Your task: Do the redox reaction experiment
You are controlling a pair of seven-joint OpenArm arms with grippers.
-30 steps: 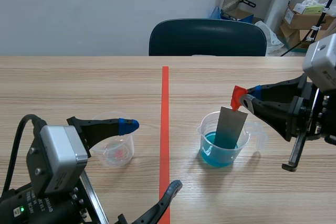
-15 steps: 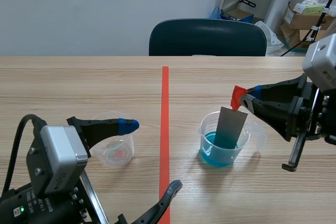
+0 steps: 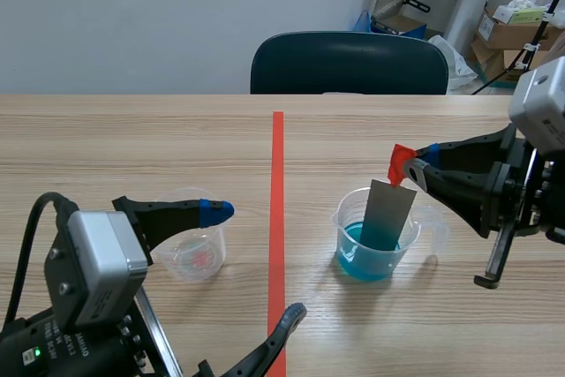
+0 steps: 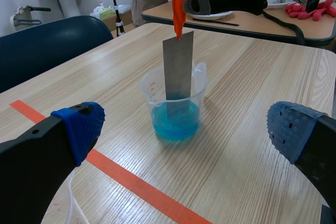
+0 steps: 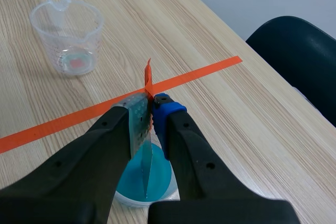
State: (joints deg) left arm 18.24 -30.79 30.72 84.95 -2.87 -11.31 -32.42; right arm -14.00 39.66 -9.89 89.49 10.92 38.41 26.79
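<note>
The grey metal strip (image 3: 389, 211) is clamped by the right tool (image 3: 411, 169), dipped in the blue-filled beaker (image 3: 353, 258); the left tool (image 3: 256, 262) is spread apart.

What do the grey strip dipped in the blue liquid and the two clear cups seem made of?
The flat grey strip: likely sheet metal, matte, thin, rigid, straight-edged; which metal is unclear. Its orange-red tab looks like creased tape. The clear measuring cup holding blue liquid and the second clear cup: apparently translucent plastic, with moulded spouts.
</note>
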